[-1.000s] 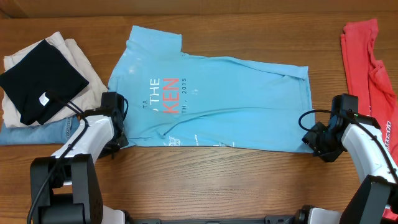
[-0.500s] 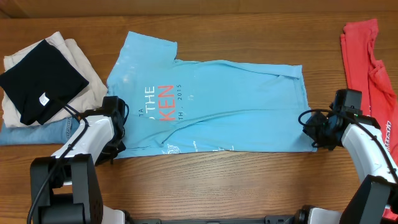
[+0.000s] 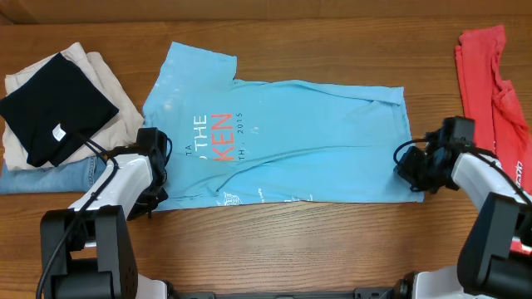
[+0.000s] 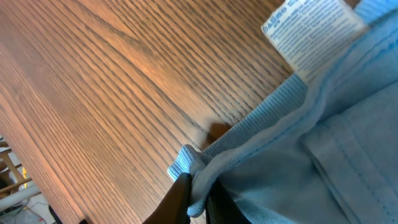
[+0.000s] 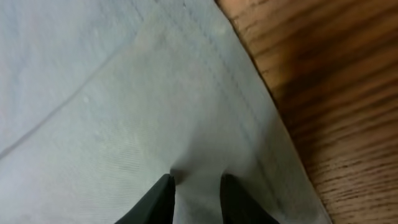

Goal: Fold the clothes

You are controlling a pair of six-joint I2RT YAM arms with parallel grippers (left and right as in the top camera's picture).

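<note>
Light blue T-shirt (image 3: 307,141) folded lengthwise on bench (image 3: 332,249), red and white lettering facing up. Collar end toward left arm, hem toward right arm.

Left gripper (image 4: 198,190) at shirt's collar end, jaws clenched on ribbed collar edge. White care label (image 4: 311,34) just beyond.

Right gripper (image 5: 196,186) at shirt's hem corner, jaws narrowly apart, cloth between tips. Pinched or not, cannot tell.

Coral-red T-shirt (image 3: 482,75) past hem end, apart from blue shirt.

Black garment (image 3: 54,104) stacked on cream cloth (image 3: 108,83) and denim (image 3: 50,176), beyond collar end.

The light blue T-shirt (image 3: 316,133) is showing "THE" in white, "KEN" in red and "2015"; its tag (image 4: 306,32) is carrying print too blurred to read.
</note>
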